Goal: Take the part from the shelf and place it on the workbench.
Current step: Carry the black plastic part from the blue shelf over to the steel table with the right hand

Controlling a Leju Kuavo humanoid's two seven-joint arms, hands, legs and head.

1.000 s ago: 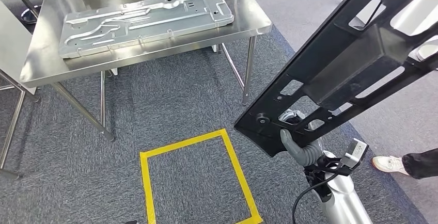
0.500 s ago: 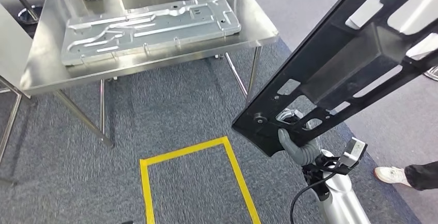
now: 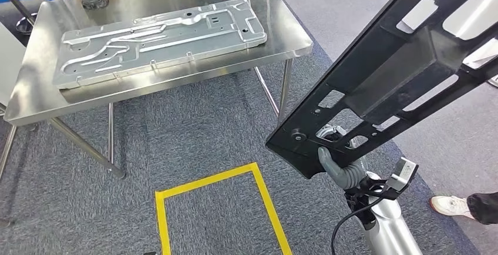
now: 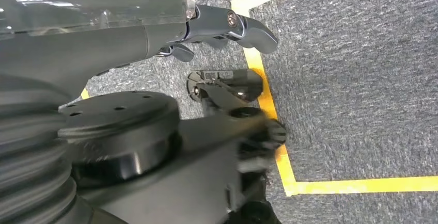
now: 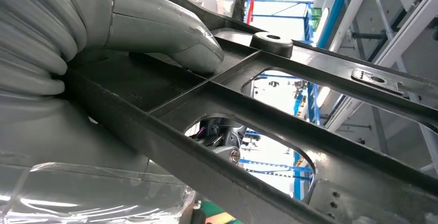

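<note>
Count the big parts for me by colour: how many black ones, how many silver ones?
Black frame, held by the robot's right hand: 1
Silver metal panel, lying on the steel table: 1
Total: 2

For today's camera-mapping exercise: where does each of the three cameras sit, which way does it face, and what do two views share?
Head view: high on the body, looking down at the steel workbench; right hand grips the long black slotted frame part.
Left wrist view: behind the left hand, facing the yellow floor tape.
Right wrist view: behind the right hand, looking upward.
Shared: right hand and part.
</note>
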